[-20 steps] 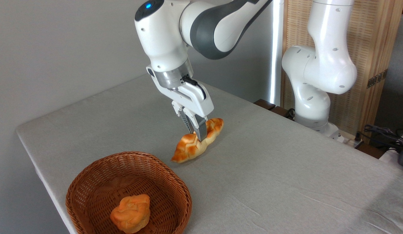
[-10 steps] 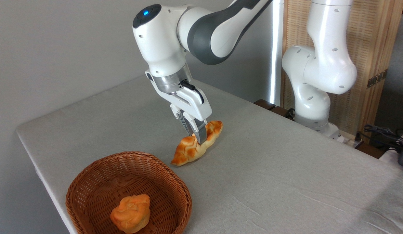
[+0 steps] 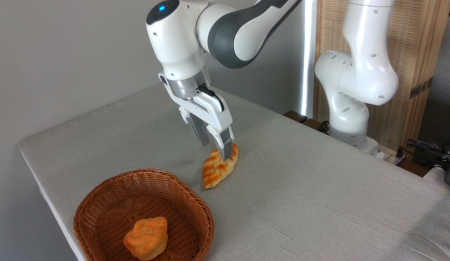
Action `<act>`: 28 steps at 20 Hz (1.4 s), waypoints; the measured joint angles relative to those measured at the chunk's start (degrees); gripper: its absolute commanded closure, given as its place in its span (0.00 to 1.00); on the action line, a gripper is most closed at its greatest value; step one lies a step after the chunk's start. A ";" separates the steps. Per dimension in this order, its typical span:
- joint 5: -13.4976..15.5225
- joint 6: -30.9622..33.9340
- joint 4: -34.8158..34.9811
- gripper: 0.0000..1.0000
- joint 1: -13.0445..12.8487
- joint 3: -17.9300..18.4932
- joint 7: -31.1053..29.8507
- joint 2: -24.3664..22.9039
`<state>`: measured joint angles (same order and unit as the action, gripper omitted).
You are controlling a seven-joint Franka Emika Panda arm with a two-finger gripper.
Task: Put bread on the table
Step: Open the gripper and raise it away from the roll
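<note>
where cloth wrinkles, braided pointed bread (image 3: 218, 169)

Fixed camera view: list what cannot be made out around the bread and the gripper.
- Camera view: the bread has its far end hidden behind the front finger.
- Whether that finger touches the loaf: the overlap hides it.
- The gripper is open.
- The basket is cut off by the bottom edge.
- The bun has its underside hidden.
</note>
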<state>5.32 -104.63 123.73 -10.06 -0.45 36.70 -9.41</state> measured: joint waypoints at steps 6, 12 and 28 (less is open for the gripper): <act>0.32 0.20 -8.47 0.00 0.36 0.52 -3.89 -1.16; 0.43 3.64 -19.62 0.00 2.71 0.86 -3.46 -1.09; -1.35 10.35 -29.93 0.00 4.23 2.85 2.92 6.78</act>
<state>3.97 -94.28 93.80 -5.83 2.40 39.61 -2.63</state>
